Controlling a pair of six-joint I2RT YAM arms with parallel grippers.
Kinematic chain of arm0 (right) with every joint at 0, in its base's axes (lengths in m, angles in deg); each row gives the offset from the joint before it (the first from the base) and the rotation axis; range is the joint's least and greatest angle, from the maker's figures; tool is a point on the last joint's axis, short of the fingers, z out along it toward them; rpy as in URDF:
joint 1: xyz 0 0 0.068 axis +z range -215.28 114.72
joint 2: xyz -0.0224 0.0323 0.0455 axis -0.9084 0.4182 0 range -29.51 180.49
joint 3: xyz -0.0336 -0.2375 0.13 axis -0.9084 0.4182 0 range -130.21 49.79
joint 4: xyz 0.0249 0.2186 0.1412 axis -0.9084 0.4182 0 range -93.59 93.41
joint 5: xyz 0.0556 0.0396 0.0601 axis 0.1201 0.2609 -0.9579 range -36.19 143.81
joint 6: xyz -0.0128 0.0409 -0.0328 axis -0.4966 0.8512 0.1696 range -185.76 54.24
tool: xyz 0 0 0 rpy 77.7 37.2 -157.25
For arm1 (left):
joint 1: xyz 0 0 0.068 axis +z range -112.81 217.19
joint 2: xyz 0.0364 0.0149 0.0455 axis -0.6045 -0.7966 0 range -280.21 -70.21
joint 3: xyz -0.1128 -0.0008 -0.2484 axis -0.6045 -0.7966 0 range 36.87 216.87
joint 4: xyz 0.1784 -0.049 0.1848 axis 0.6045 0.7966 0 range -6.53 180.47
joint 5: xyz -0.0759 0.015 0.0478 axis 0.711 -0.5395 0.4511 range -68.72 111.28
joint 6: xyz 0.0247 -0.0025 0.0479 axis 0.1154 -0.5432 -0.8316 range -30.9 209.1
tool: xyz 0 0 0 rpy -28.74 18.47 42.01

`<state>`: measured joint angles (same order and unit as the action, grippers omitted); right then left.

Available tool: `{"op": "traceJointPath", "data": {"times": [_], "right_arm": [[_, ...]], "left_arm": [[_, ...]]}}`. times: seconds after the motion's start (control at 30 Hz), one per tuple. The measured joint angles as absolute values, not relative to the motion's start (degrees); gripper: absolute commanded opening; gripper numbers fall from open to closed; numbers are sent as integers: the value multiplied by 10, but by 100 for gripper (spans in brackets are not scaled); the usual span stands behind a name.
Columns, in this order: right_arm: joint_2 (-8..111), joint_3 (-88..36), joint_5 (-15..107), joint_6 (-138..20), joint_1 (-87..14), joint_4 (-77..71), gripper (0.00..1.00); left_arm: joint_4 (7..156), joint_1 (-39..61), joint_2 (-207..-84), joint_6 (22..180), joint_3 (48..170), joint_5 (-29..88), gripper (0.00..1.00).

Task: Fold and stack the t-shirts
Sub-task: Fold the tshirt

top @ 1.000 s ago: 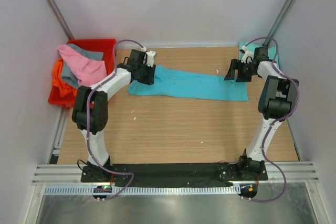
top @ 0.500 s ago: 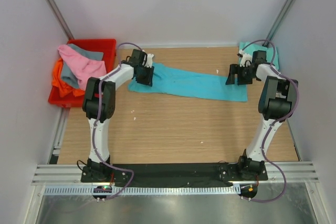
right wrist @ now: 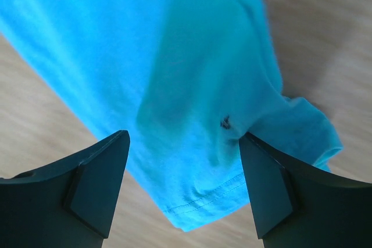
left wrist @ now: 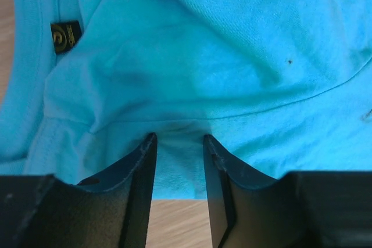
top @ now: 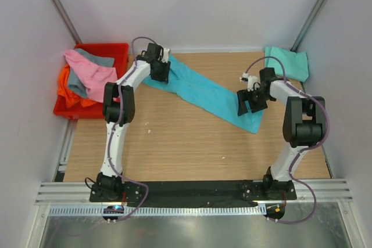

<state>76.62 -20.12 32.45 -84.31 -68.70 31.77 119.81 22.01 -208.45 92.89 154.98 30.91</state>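
The turquoise-blue t-shirt, folded into a long strip, lies slantwise on the table from back left to right of centre. My left gripper sits on its collar end. In the left wrist view the fingers stand partly open over the shirt beside its black label. My right gripper is over the hem end. Its fingers stand wide apart, straddling the shirt, and the right finger touches a bunched corner. A mint-teal t-shirt lies folded at the back right.
A red crate at the back left holds pink, grey and orange shirts spilling over its side. Bare wooden table spreads in front of the strip. White walls close in on both sides.
The left gripper moved back towards the far edge with the collar end. The right gripper swung forward and left, and the hem end went with it, so the strip turned from level to slanted.
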Motion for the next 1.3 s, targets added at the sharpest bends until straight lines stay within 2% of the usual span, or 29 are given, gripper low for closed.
{"op": "traceJointPath", "data": {"times": [0.1, 0.23, 0.4, 0.57, 0.8, 0.93, 1.07, 1.3], "right_arm": [[746, -183, 325, -826, -632, 350, 83], [723, -170, 326, -804, -548, 375, 84], [694, -172, 338, -802, -499, 393, 85], [668, -212, 346, -802, -510, 424, 86], [633, -253, 374, -805, -518, 395, 87], [651, -264, 365, -786, -562, 356, 87], [710, -324, 337, -760, -623, 327, 87], [777, -393, 277, -723, -654, 281, 87]], "left_arm": [[1211, 220, -2114, 927, 1604, 294, 45], [1221, 221, -2142, 927, 1666, 273, 46], [1214, 222, -2125, 928, 1672, 243, 49], [1193, 223, -2004, 941, 1556, 243, 49], [1158, 168, -1813, 978, 1439, 365, 41], [1126, 63, -1794, 981, 1385, 425, 38], [1105, -28, -1795, 984, 1286, 443, 38], [1091, -59, -1817, 987, 1266, 431, 39]]}}
